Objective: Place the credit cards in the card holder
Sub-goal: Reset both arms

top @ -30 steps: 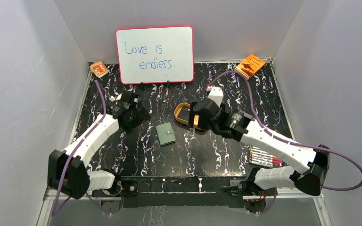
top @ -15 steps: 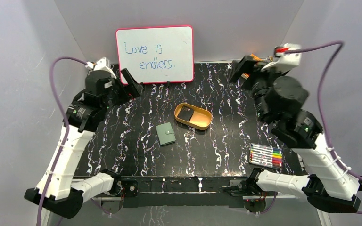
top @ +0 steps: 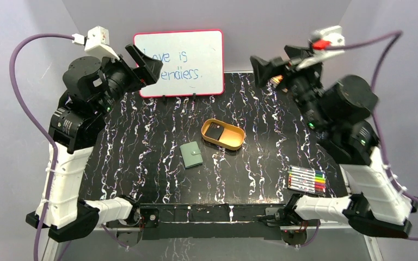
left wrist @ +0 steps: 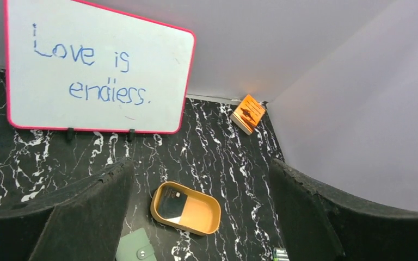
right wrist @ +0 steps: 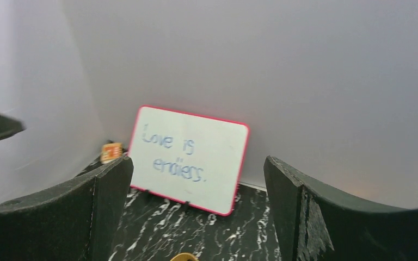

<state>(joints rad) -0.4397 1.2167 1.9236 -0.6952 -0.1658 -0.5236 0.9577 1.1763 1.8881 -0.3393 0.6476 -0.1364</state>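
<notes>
One card holder (left wrist: 135, 251) — partly cropped

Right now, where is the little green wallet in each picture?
Top external: the green wallet lies closed near the middle of the picture, just left of the oval tray.
Left wrist: the wallet is at the bottom edge, partly cut off, below and left of the tray.
Right wrist: not in it.
Shared landmark: the whiteboard shows in all three views.

Sage-green card holder (top: 191, 155), white-veined black table (top: 261, 163)
</notes>
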